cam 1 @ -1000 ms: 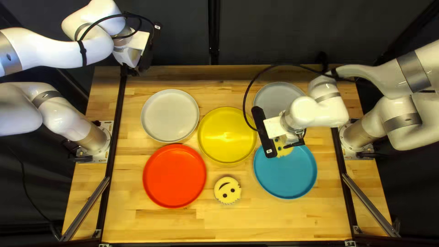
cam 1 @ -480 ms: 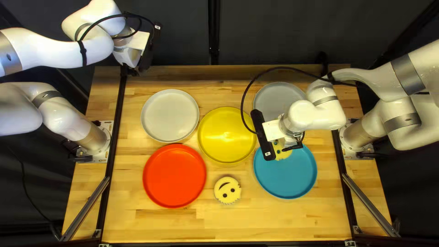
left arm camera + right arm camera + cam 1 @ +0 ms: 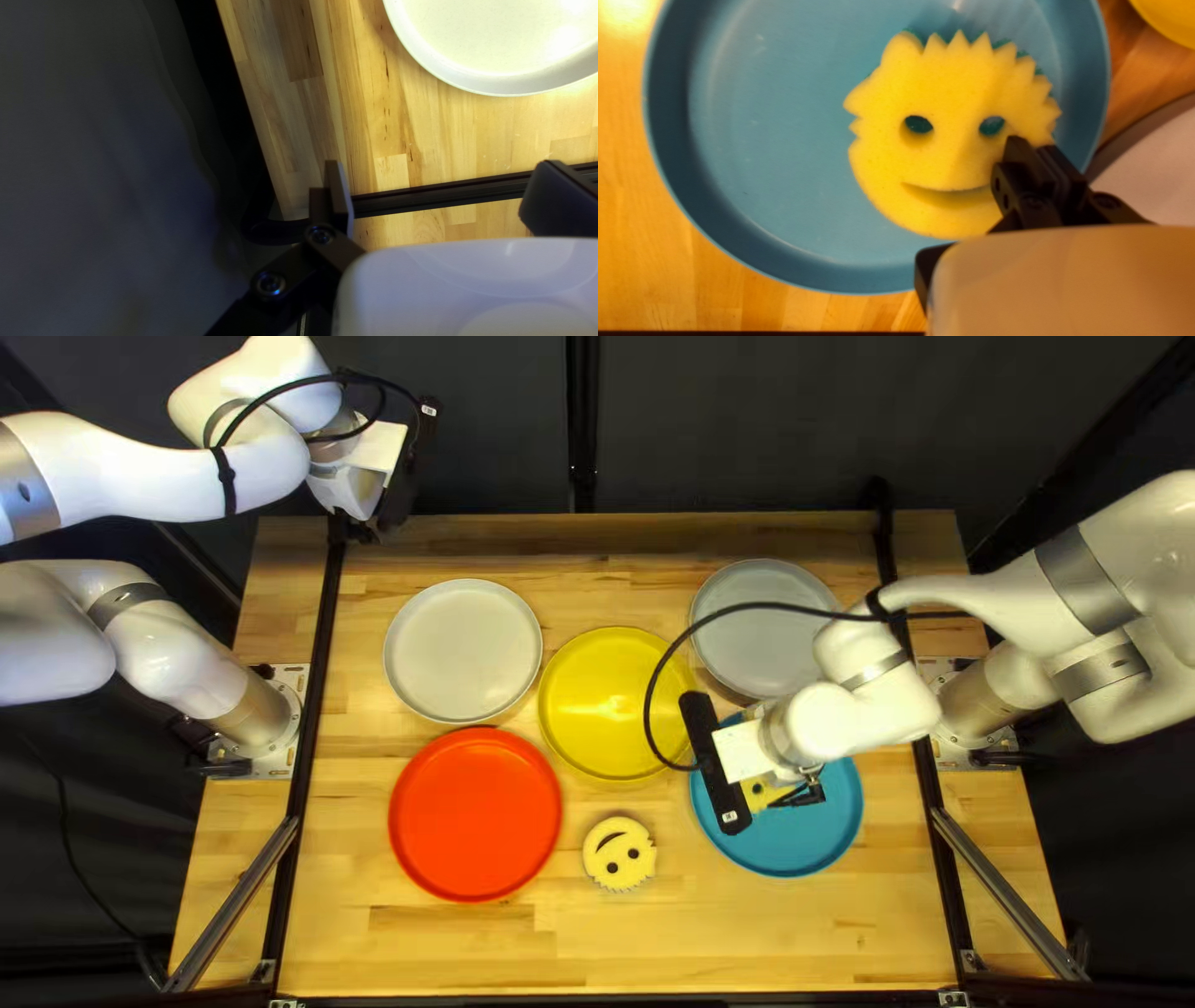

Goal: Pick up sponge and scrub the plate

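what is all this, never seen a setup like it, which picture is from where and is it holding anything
You're seeing two robot arms at a wooden table. The top left view looks down from above the near edge; the wrist views come from cameras on the left arm and right arm.

On the table are a white plate, grey plate, yellow plate, red plate and blue plate, plus a loose smiley sponge.

The right arm's jaws are close together, pinching a yellow face-shaped sponge over the blue plate. The left arm's jaws stand wide apart, holding nothing.
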